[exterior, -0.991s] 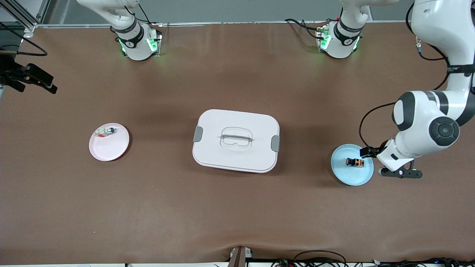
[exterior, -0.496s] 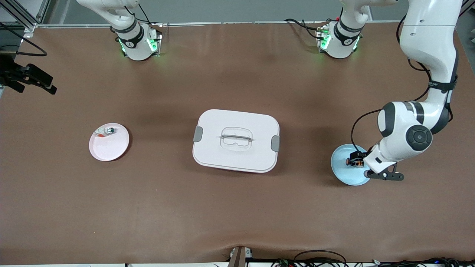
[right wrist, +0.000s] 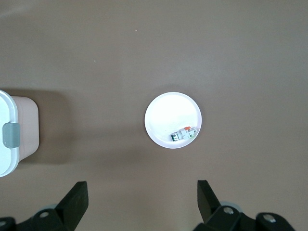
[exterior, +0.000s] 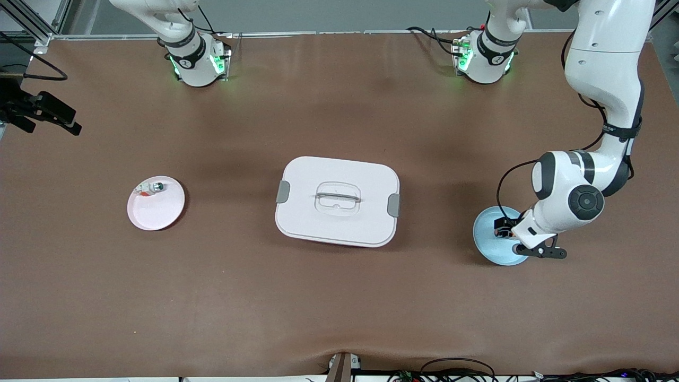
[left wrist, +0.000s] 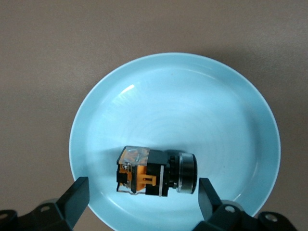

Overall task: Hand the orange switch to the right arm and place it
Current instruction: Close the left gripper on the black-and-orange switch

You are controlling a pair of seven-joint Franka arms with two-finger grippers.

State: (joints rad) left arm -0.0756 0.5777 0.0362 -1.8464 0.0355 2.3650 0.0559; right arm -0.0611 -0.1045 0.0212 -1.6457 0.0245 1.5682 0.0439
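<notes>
The orange switch (left wrist: 154, 172) lies on its side in the light blue plate (left wrist: 192, 106), black body with orange bands. In the front view the plate (exterior: 487, 241) sits toward the left arm's end of the table, and the switch (exterior: 502, 231) is mostly covered by the hand. My left gripper (left wrist: 143, 192) is open and low over the plate (exterior: 507, 232), one finger on each side of the switch, not touching it. My right gripper (right wrist: 140, 192) is open and empty, high over bare table beside the pink plate (right wrist: 168, 113); it is at the left edge of the front view.
A white lidded box (exterior: 337, 200) with grey latches stands mid-table; its corner shows in the right wrist view (right wrist: 9, 134). The pink plate (exterior: 159, 209) toward the right arm's end holds a small white-and-silver switch (exterior: 155, 187), also seen in the right wrist view (right wrist: 184, 134).
The left arm has come down over the blue plate, and its gripper now covers the orange switch. The switch and the plates have not moved.
</notes>
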